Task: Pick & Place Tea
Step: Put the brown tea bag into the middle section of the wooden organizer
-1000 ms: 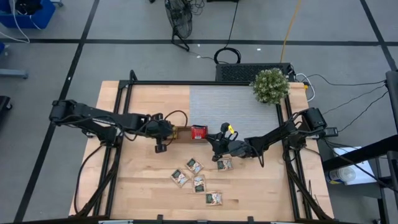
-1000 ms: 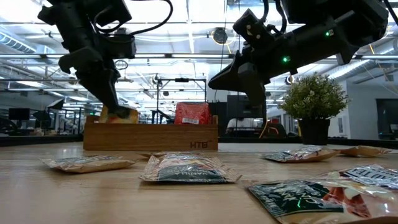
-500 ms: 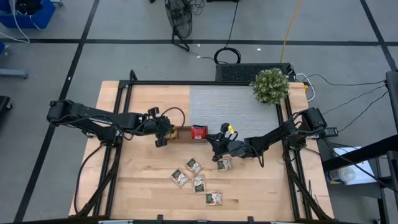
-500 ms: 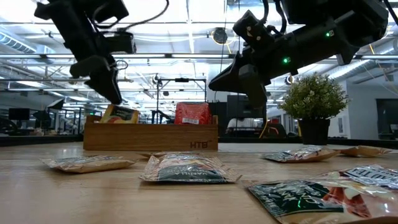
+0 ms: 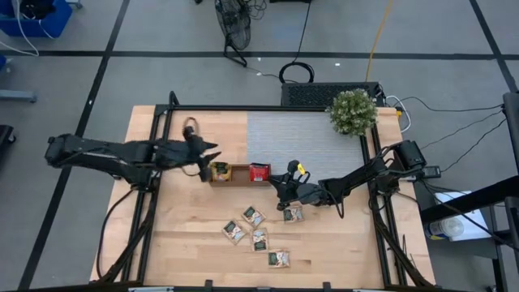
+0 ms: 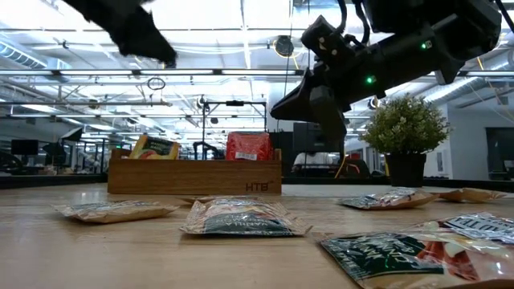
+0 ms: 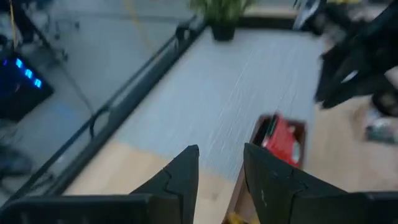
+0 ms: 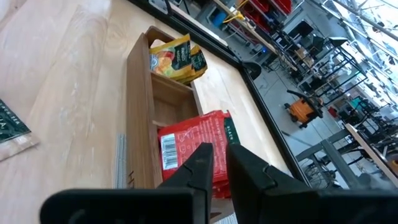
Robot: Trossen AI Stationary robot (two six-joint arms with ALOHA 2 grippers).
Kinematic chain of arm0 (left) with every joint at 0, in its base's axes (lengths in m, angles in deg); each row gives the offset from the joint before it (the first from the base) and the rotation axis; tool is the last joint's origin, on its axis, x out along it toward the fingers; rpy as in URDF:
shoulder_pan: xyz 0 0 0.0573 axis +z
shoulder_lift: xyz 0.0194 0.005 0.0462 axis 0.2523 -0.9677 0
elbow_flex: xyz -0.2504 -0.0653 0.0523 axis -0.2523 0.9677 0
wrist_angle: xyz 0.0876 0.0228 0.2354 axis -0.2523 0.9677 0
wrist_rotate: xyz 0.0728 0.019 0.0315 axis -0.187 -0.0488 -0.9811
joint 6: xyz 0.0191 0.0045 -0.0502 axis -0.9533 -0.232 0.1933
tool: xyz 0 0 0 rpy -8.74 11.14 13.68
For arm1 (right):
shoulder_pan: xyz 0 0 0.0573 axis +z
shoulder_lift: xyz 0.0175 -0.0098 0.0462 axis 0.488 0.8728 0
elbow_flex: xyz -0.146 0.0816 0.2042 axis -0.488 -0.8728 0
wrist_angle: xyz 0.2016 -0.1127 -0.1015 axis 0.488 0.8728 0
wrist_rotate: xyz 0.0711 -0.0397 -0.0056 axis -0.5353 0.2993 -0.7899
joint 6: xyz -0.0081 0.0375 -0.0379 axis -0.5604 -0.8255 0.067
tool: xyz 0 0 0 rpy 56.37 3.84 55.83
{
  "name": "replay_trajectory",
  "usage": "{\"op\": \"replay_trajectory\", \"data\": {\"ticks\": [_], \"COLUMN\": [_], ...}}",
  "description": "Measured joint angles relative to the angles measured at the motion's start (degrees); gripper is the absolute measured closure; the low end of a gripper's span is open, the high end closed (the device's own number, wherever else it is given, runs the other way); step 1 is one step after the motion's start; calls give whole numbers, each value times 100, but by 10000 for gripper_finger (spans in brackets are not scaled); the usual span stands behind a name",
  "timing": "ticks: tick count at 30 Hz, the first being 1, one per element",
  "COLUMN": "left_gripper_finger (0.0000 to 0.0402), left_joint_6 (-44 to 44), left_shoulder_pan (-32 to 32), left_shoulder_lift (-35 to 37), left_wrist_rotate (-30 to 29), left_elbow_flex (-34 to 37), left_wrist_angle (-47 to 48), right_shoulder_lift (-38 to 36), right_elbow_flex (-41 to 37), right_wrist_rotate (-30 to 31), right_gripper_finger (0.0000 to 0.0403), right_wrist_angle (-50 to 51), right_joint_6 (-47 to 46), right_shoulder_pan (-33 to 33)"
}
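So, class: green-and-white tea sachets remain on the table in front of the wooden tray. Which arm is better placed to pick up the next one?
Right. The right gripper hangs by the tray's right end, closer to the green-and-white sachets, while the left gripper is up beyond the wooden tray.

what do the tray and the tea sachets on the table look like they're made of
Tray: looks like plain wood, matte, with visible grain and a brown tone. Sachets: probably thin plastic or foil film, since they're glossy, crinkled and have flat sealed edges.
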State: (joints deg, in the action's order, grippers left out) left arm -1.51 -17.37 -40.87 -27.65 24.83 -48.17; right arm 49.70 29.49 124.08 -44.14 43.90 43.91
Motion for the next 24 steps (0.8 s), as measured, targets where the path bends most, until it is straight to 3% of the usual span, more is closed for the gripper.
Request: {"op": "replay_trajectory", "data": {"ticks": [7, 12, 18, 24], "left_gripper_finger": [270, 270, 270, 270], "left_joint_6": [124, 86, -280, -47], "left_shoulder_pan": [-51, -163, -312, -318], "left_shoulder_lift": [949, 1082, 1078, 1285], "left_wrist_rotate": [20, 545, 697, 694], "left_elbow_flex": [40, 250, 1165, 1500], "left_wrist_angle": [-332, -1189, -2670, -2533], "right_shoulder_lift": [-133, -500, -1295, -2387], "right_elbow_flex": [0, -91, -516, -1349], "right_wrist_rotate": [19, 3, -10, -155], "right_gripper_finger": [369, 369, 372, 373], "right_wrist_angle": [181, 414, 380, 387], "right_joint_6": [170, 181, -143, -195], "right_shoulder_pan": [113, 272, 570, 1288]}}
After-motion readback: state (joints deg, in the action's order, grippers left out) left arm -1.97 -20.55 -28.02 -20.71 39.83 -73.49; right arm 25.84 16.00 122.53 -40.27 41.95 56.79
